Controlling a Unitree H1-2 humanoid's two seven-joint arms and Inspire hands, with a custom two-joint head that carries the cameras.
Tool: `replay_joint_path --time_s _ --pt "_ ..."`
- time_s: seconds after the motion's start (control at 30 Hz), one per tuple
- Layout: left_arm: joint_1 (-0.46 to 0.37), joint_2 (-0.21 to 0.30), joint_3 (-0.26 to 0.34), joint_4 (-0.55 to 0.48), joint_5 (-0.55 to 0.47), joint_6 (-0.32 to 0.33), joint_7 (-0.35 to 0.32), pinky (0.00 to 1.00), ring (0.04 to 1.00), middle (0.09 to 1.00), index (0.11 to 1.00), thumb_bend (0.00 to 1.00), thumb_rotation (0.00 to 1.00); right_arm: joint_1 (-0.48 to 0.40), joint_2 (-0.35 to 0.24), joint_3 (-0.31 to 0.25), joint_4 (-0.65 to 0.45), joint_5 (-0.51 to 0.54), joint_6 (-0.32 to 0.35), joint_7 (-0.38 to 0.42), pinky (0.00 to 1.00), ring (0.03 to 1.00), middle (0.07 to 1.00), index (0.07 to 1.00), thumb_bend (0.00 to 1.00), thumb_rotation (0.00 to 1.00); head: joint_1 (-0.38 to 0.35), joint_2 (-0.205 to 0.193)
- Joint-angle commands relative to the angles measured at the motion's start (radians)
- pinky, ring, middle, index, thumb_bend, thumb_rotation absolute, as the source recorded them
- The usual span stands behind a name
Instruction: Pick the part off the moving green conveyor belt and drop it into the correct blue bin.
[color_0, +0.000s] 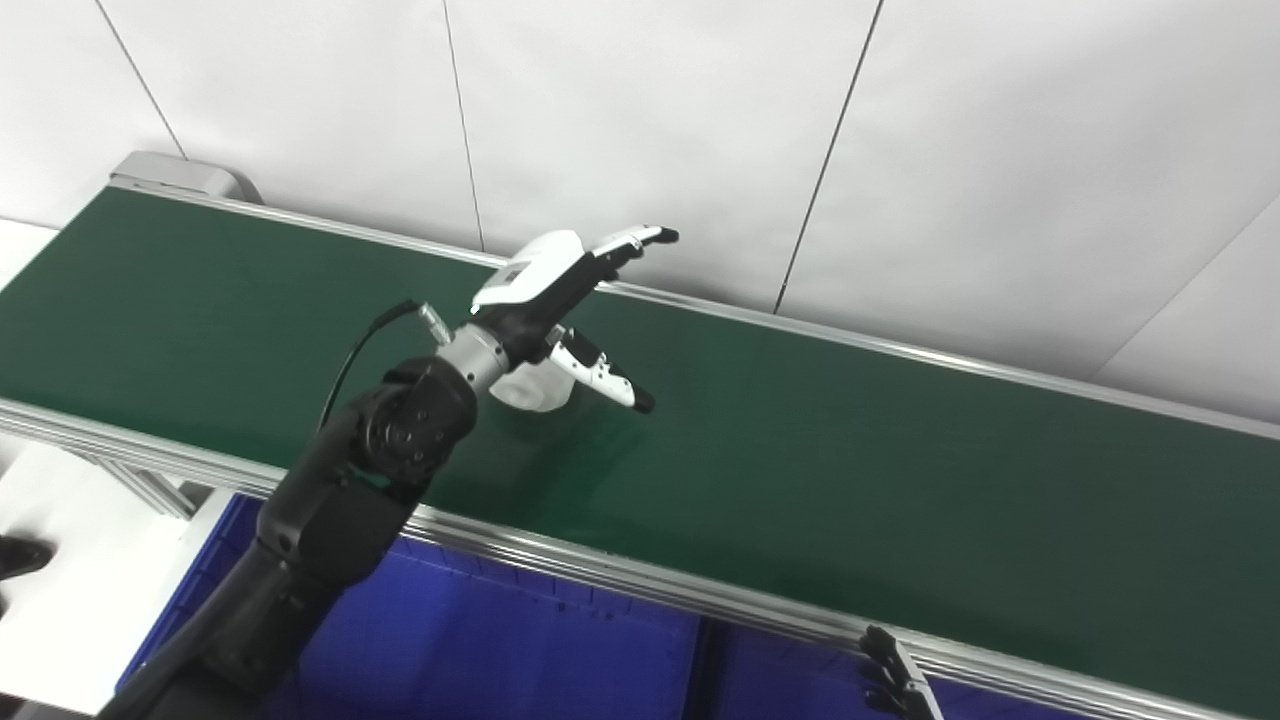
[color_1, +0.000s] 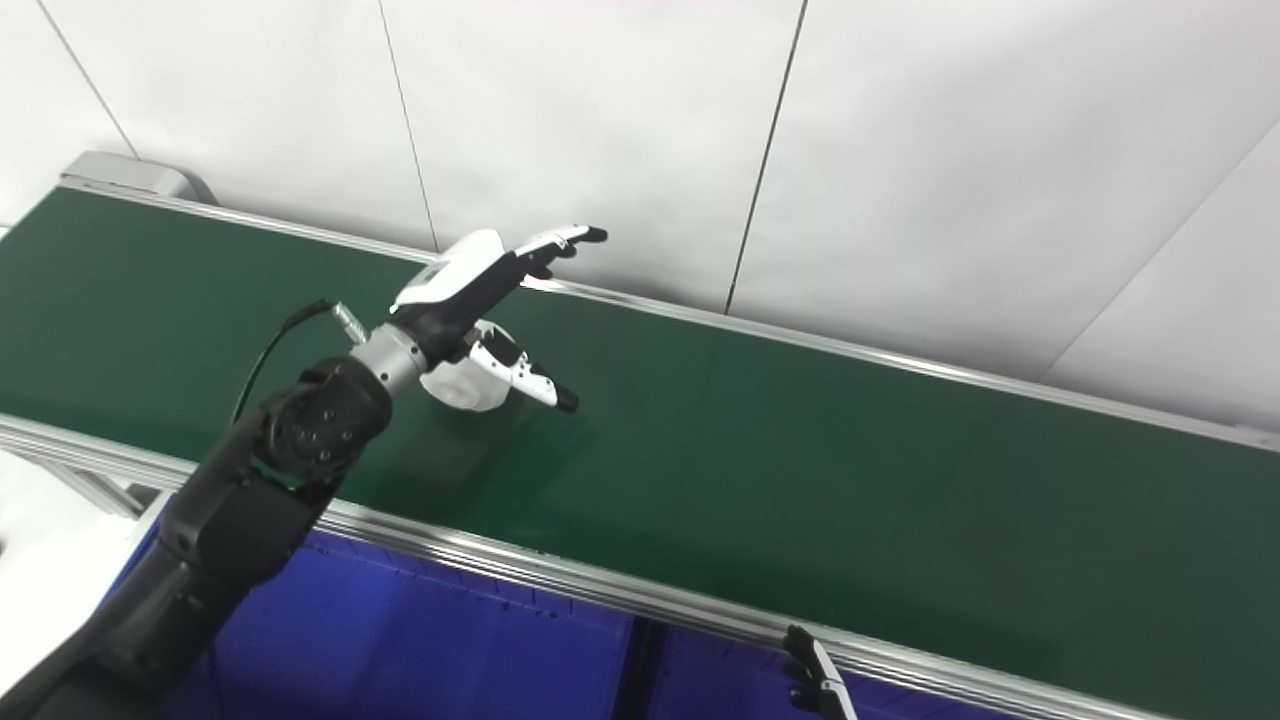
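Left eye view: left hand (color_0: 560, 300) over the green belt (color_0: 850, 450), fingers (color_0: 630, 240) spread, thumb apart, holding nothing. White round part (color_0: 535, 390) on the belt right beneath that hand, partly hidden by it. Blue bins (color_0: 500, 640) below the belt's near rail. Right hand (color_0: 895, 670) barely showing at bottom edge, state unclear.

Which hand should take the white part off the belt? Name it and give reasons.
Left. The left hand is open over the green belt, right above the white part, fingers spread around it. The right hand barely shows at the bottom edge, below the belt's near rail, far from the part.
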Motion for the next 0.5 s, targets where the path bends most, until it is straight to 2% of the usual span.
replay_joint_path --time_s 0.0,0.1,0.23,0.37,0.47 --pt "-0.049 0.026 -0.008 -0.001 0.032 0.018 -0.009 0.83 0.913 0.97 0.928 0.94 0.14 0.002 -0.004 -0.001 -0.03 0.005 -0.048 -0.007 0.73 0.812 0.864 0.897 0.82 0.36 0.0 0.0" --pt "-0.066 0.044 -0.03 0.034 0.073 0.009 -0.006 0.91 0.938 0.965 0.912 0.98 0.13 -0.001 -0.01 0.008 -0.029 0.016 -0.048 -0.016 0.73 0.809 0.861 0.894 0.82 0.34 0.017 -0.009" --pt "-0.081 0.066 -0.06 0.063 0.117 0.034 -0.033 0.98 0.982 0.981 0.926 0.99 0.13 -0.012 -0.02 0.028 -0.015 0.006 -0.049 -0.052 0.72 0.804 0.857 0.892 0.82 0.34 0.019 -0.018" --pt "-0.086 0.082 -0.086 0.058 0.151 0.097 -0.1 1.0 1.0 1.0 0.941 1.0 0.09 -0.026 -0.038 0.065 -0.002 0.013 -0.049 -0.103 0.7 0.79 0.844 0.88 0.82 0.32 0.021 -0.028" --pt "-0.078 0.091 -0.098 0.061 0.149 0.107 -0.131 1.0 1.0 1.0 0.926 1.0 0.07 -0.037 -0.052 0.092 0.008 0.013 -0.049 -0.142 0.7 0.784 0.838 0.876 0.82 0.32 0.026 -0.04"
